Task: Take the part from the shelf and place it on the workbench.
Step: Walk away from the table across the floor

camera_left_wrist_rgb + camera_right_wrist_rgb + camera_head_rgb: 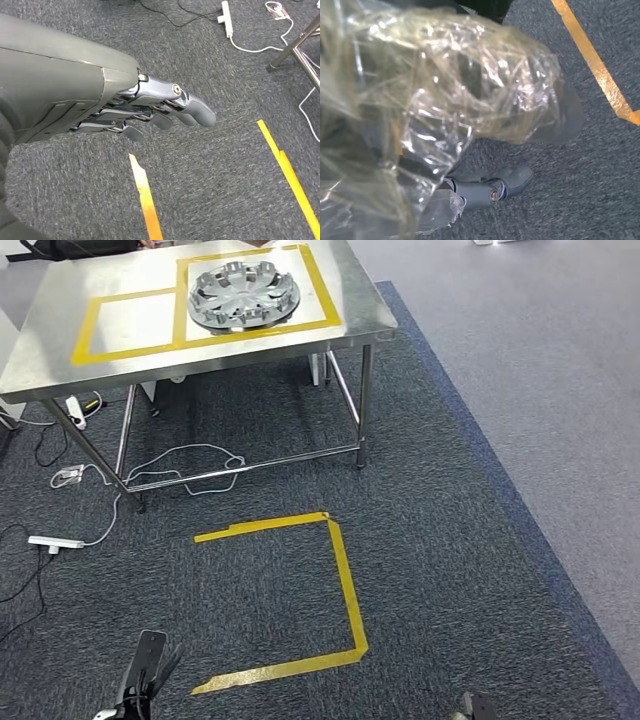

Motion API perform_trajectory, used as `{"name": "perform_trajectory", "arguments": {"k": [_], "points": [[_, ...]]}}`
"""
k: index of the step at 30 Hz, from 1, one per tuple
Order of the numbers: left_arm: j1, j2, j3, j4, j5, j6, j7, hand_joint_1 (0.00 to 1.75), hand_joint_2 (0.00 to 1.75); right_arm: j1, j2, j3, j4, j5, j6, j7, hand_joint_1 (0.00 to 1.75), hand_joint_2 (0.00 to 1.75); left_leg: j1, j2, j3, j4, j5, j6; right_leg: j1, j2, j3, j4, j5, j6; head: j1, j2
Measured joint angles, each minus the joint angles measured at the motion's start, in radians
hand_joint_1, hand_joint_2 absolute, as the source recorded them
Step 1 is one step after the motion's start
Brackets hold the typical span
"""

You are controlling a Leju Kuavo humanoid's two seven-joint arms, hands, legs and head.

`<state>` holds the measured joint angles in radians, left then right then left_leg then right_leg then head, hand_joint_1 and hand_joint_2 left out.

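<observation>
From the head view, the steel worktop (pixel 45 350) stood ahead across the dark carpet (pixel 453 540), and a silver wheel cover (pixel 243 297) lay flat inside the larger yellow-taped square (pixel 321 295) on it. The smaller taped square beside it was bare. On the floor nearer the robot ran a yellow tape outline (pixel 347 580), with white cables (pixel 189 455) and a power strip (pixel 54 542) trailing under the worktop's legs. The left hand (pixel 145 668) hung low at the frame's bottom edge.

At the left wrist, that left hand (pixel 166 107) was plainly carrying nothing, fingers stretched out straight and close together over the carpet, tape strips (pixel 145 197) below.

At the right wrist, the right hand (pixel 490 187) showed a thumb beneath a crumpled clear plastic wrap (pixel 444 95). Something dark sat behind the plastic, possibly a bagged part, but I could not tell whether the fingers gripped it or the wrap merely covered the hand.

The risks from here: if a wrapped part was indeed being carried, slick plastic could let it slide loose on the walk. The cables by the legs could snag a foot. And the big square was already taken, so a careless set-down could knock the wheel cover.
</observation>
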<state>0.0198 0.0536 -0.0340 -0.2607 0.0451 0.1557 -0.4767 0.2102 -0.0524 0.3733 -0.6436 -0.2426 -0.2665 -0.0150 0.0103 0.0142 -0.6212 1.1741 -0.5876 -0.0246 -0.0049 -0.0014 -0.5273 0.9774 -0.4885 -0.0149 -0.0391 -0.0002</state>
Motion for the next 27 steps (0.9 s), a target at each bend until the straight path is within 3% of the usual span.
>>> {"name": "perform_trajectory", "arguments": {"k": [1,2,3,5,7,9,12,14,16,17,18,19,21,23,27], "points": [[0.002,0.001,0.000,0.000,0.001,0.001,0.000,0.00,0.00,-0.006,0.001,0.005,0.010,-0.001,0.004,-0.005,0.00,0.00,0.000,-0.003,-0.025,0.063,-0.026,-0.001,0.001,0.006,-0.002,0.001,0.001,-0.002,0.000,0.000],[0.004,0.001,0.000,0.000,0.003,0.001,0.001,0.00,0.00,-0.010,0.002,0.011,0.021,-0.001,0.007,-0.009,0.00,0.00,0.000,-0.004,-0.039,0.099,-0.033,-0.001,0.002,0.012,-0.003,0.001,0.002,-0.003,0.000,0.000],[0.006,0.001,0.000,0.000,0.004,0.002,0.001,0.00,0.00,-0.013,0.002,0.016,0.030,-0.002,0.009,-0.012,0.00,0.00,0.000,-0.004,-0.035,0.096,-0.019,0.001,0.003,0.019,-0.004,0.003,0.002,-0.003,0.000,0.000],[0.009,0.002,0.000,0.000,0.005,0.003,0.001,0.00,0.00,-0.018,0.004,0.024,0.045,-0.003,0.009,-0.017,0.00,0.00,0.000,-0.015,0.019,-0.014,0.052,0.009,0.004,0.034,-0.003,0.006,0.002,-0.002,0.000,0.000],[0.010,0.003,0.000,0.000,0.006,0.003,0.001,0.00,0.00,-0.026,0.006,0.028,0.055,-0.005,0.010,-0.019,0.00,0.00,0.000,-0.042,0.076,-0.135,0.099,0.019,0.007,0.047,-0.009,0.011,0.003,0.003,0.001,0.000],[0.011,0.003,-0.001,0.000,0.006,0.004,0.001,0.00,0.00,-0.031,0.007,0.032,0.063,-0.006,0.010,-0.020,0.00,0.00,-0.001,-0.054,0.088,-0.174,0.101,0.026,0.006,0.059,-0.021,0.015,0.007,0.014,0.002,0.000],[0.010,0.001,-0.001,0.000,0.007,0.004,0.002,0.00,0.00,-0.032,0.008,0.041,0.076,-0.011,0.012,-0.021,0.00,0.00,0.002,-0.037,0.087,-0.188,0.109,0.037,0.004,0.058,-0.039,0.029,-0.002,0.032,0.004,0.000],[0.011,0.000,0.000,0.001,0.009,0.005,0.001,0.00,0.00,-0.038,0.007,0.048,0.087,-0.019,0.019,-0.021,0.00,0.00,0.006,-0.021,0.087,-0.196,0.115,0.044,0.003,0.034,-0.078,0.111,-0.054,0.041,0.010,0.000],[0.015,-0.001,0.000,0.002,0.013,0.006,0.001,0.00,0.00,-0.046,0.008,0.056,0.102,-0.030,0.028,-0.022,0.00,0.00,0.005,-0.006,0.084,-0.196,0.115,0.045,0.000,0.016,-0.137,0.244,-0.116,0.050,0.013,0.000],[0.016,-0.002,0.000,0.003,0.015,0.006,0.001,0.00,0.00,-0.049,0.008,0.062,0.109,-0.037,0.031,-0.023,0.00,0.00,0.004,0.003,0.083,-0.195,0.116,0.045,-0.002,0.012,-0.155,0.288,-0.128,0.053,0.012,0.000],[0.016,-0.002,0.000,0.004,0.016,0.006,0.001,0.00,0.00,-0.049,0.008,0.068,0.117,-0.043,0.034,-0.025,0.00,0.00,0.004,0.010,0.083,-0.195,0.116,0.045,-0.004,0.009,-0.155,0.294,-0.121,0.055,0.013,0.000],[0.015,-0.003,0.000,0.005,0.017,0.006,0.001,0.00,0.00,-0.050,0.008,0.072,0.123,-0.049,0.037,-0.026,0.00,0.00,0.004,0.015,0.084,-0.194,0.115,0.045,-0.005,0.006,-0.134,0.258,-0.096,0.056,0.013,0.000],[0.015,-0.005,0.000,0.005,0.018,0.006,0.001,0.00,0.00,-0.054,0.008,0.078,0.133,-0.057,0.040,-0.030,0.00,0.00,0.003,0.024,0.086,-0.191,0.113,0.040,-0.005,-0.012,-0.057,0.117,-0.036,0.054,0.013,0.000],[0.014,-0.005,0.000,0.006,0.018,0.007,0.000,0.00,0.00,-0.061,0.008,0.083,0.141,-0.062,0.043,-0.035,0.00,0.00,-0.002,0.032,0.084,-0.186,0.112,0.031,-0.002,-0.027,-0.006,0.024,-0.013,0.046,0.011,0.000],[0.011,-0.006,-0.001,0.006,0.017,0.008,-0.002,0.00,0.00,-0.068,0.008,0.094,0.162,-0.071,0.051,-0.047,0.00,0.00,0.000,0.037,0.078,-0.174,0.102,0.010,0.000,-0.015,-0.007,0.011,-0.007,0.023,0.010,0.000]]}}
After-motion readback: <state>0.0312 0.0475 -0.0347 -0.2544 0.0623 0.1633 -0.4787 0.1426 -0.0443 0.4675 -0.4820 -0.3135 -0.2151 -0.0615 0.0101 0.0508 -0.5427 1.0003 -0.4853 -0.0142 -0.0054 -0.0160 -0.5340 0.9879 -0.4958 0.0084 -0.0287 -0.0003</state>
